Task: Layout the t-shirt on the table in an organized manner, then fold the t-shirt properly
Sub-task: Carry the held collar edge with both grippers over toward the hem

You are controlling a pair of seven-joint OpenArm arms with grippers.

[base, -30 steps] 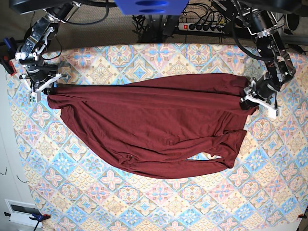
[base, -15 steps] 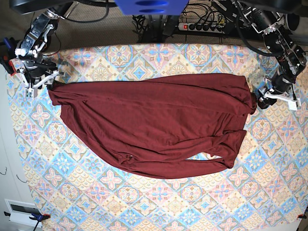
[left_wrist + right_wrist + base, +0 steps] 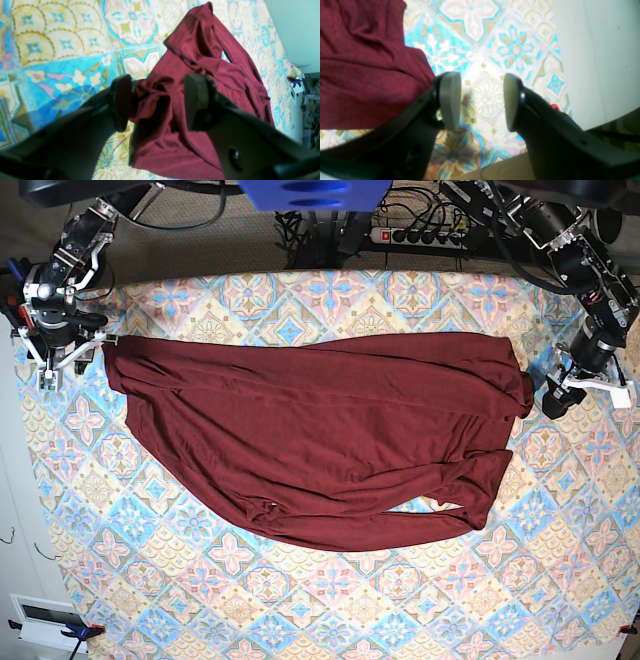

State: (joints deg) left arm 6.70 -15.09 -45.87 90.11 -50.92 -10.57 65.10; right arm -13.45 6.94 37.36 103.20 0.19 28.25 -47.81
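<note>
Worktop (image 3: 330,610): wide surface under a cloth of blue, pink and cream diamond tiles, filling most of the base view.

T-shirt (image 3: 320,430): maroon, lying on the worktop's far half with its long axis running side to side across the base view. The far edge is nearly straight. The near edge sags toward the camera and ends in a folded, rumpled lobe at lower right. One end bunches beside the left arm, the other tapers toward the right arm.

Left gripper (image 3: 157,100): fingers apart, held above the bunched fabric end, which shows between them; no clamp on it is visible.

Right gripper (image 3: 480,100): fingers apart over bare cloth, just beside the shirt's corner.

Power strip (image 3: 420,235): with cables, at the lower left corner of the base view, clear of the shirt.
</note>
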